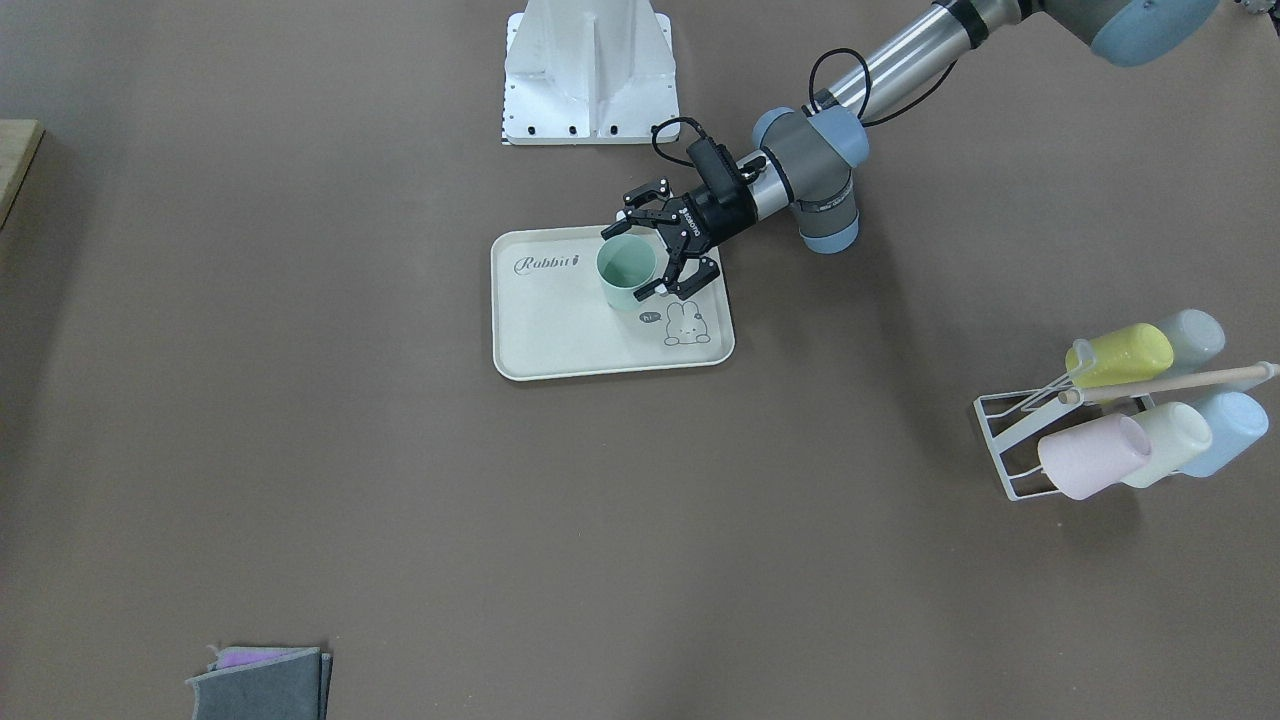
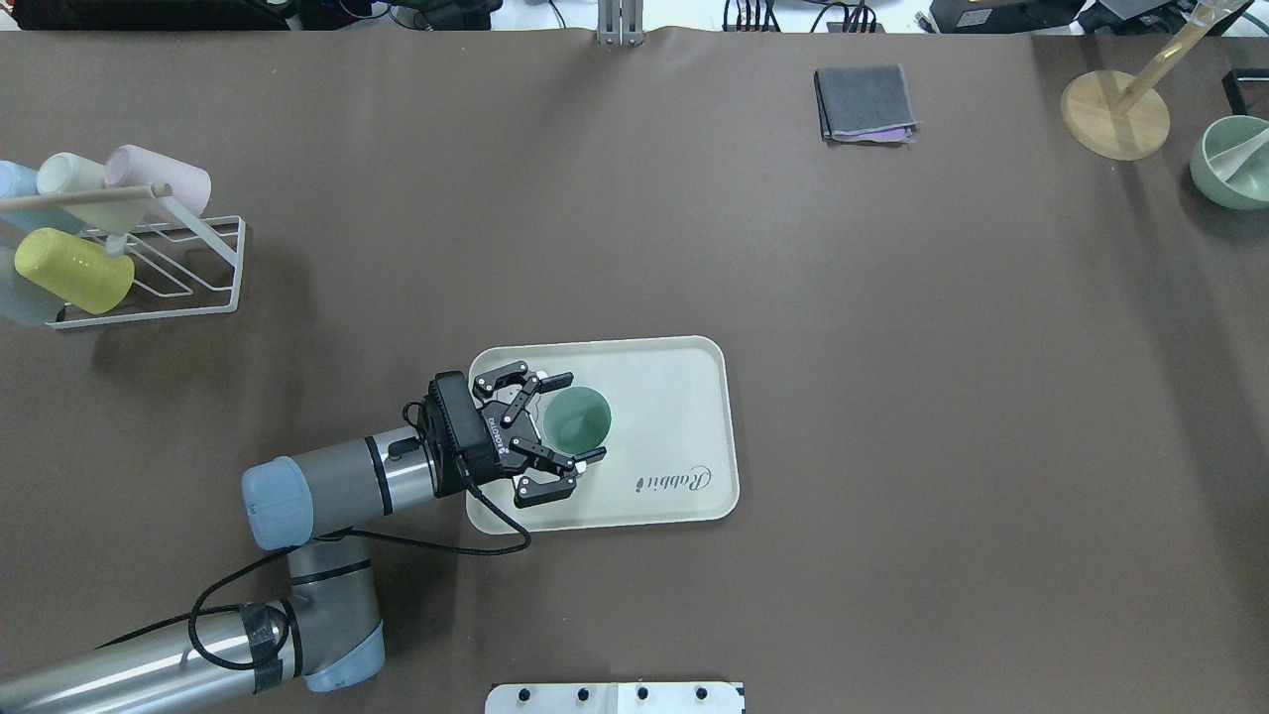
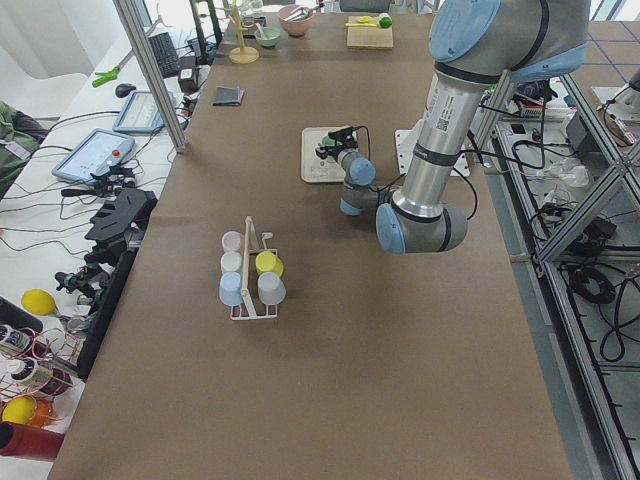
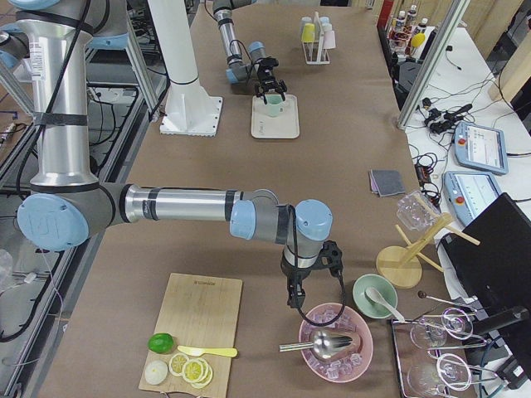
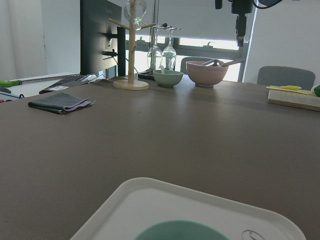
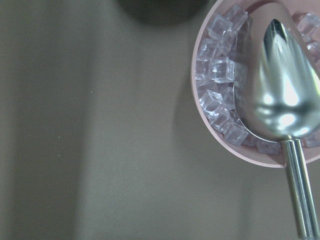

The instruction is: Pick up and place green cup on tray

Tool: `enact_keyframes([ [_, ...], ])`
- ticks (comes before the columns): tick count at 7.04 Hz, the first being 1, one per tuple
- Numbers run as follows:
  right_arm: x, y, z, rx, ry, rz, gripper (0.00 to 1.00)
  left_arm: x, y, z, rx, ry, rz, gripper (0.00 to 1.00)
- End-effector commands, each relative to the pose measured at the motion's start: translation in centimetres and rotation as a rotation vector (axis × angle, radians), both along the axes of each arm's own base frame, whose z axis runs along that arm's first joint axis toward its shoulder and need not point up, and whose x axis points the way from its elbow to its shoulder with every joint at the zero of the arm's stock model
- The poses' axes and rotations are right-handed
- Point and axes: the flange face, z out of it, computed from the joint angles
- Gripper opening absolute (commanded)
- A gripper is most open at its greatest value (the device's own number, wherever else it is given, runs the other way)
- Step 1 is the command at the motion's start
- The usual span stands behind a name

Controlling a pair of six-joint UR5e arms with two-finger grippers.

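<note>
Green cup (image 2: 577, 417) between parted left jaws

- A robotics lab: a teach pendant (image 4: 474, 139) and loose cables (image 4: 436, 120) lie on a side bench, well apart from the left arm's jaws.
- Aluminium frame posts (image 3: 150, 70) edge the brown-covered worktop (image 2: 892, 397).
- A white robot pedestal (image 1: 588, 75) is bolted down behind the jaws.

A metal scoop (image 6: 282, 95) rests on ice cubes (image 6: 215, 70) in a pink bowl (image 6: 262, 158).
</note>
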Motion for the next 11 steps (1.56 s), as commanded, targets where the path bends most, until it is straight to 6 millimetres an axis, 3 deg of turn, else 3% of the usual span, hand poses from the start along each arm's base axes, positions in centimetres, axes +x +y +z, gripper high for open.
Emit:
enact_keyframes([
  [1,0.0,-0.1,-0.2,0.003,0.0,0.0,1.0,-0.2,0.1,-0.5,0.004,0.009,-0.001,0.99],
  [3,-0.1,-0.2,-0.6,0.01,-0.003,0.0,1.0,-0.1,-0.2,-3.4,-0.017,-0.056,-0.006,0.99],
  [5,-0.1,-0.2,-0.6,0.012,-0.006,-0.001,1.0,-0.7,-2.7,-6.9,-0.073,-0.205,-0.045,0.99],
  [8,-0.1,-0.4,-0.5,0.031,-0.006,-0.001,1.0,-1.3,-8.2,-11.3,-0.175,-0.423,-0.12,0.99],
  [10,-0.1,-0.4,-0.5,0.031,-0.007,0.0,1.0,-1.8,-12.9,-12.1,-0.29,-0.653,-0.178,0.99],
  [11,-0.1,-0.4,-0.5,0.03,-0.007,0.0,1.0,-3.1,-15.3,-11.9,-0.364,-0.785,-0.21,0.99],
])
